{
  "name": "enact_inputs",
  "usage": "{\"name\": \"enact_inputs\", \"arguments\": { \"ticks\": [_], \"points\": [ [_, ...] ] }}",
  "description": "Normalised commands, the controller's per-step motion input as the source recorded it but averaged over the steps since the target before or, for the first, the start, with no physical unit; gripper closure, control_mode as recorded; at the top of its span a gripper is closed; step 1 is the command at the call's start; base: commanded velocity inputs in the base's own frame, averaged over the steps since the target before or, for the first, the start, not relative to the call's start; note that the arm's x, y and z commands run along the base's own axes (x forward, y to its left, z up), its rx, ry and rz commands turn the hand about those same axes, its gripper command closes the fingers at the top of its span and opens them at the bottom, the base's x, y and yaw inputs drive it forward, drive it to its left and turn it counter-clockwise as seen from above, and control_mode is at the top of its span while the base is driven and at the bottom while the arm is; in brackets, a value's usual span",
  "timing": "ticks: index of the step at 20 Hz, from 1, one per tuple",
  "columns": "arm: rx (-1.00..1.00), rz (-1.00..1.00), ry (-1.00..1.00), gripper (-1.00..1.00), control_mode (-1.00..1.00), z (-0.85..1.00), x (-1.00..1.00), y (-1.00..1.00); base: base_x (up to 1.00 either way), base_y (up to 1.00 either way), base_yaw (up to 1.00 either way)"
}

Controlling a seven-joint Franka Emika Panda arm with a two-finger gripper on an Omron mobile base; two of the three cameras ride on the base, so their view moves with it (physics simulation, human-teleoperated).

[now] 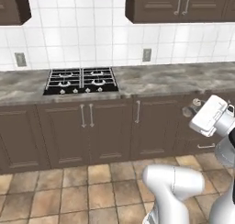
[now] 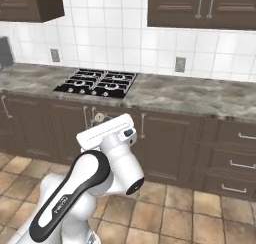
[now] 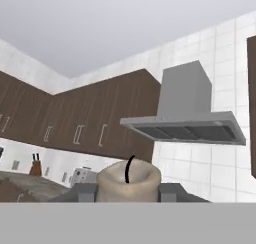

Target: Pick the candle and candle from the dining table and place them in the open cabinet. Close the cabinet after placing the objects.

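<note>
In the hand view, a short pale beige candle with a dark wick stands between my two dark fingertips. My gripper is shut on it and tilted up toward the ceiling. From the base views, the gripper hangs in front of the dark brown base cabinets, at about counter height and clear of them. Every cabinet door in view is shut. The dining table is out of view.
A black gas cooktop sits in the grey marble counter. Above it hangs a steel range hood, with upper cabinets on the wall. Drawers stand at the right. Tiled floor lies in front.
</note>
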Motion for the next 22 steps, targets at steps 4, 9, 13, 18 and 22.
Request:
{"name": "enact_inputs", "arguments": {
  "ticks": [4, 9, 13, 18, 22],
  "points": [
    [0.0, 0.0, 0.0, 1.0, 1.0, 0.0, 0.0, 0.0, -0.16, 0.0, -0.6],
    [0.0, 0.0, 0.0, 1.0, 1.0, 0.0, 0.0, 0.0, -0.09, 0.02, -0.64],
    [0.0, 0.0, 0.0, 1.0, 1.0, 0.0, 0.0, 0.0, 0.0, 0.14, -0.66],
    [0.0, 0.0, 0.0, 1.0, 1.0, 0.0, 0.0, 0.0, 0.06, 0.14, -0.24],
    [0.0, 0.0, 0.0, 1.0, 1.0, 0.0, 0.0, 0.0, 0.52, -0.01, 0.02]
  ]
}}
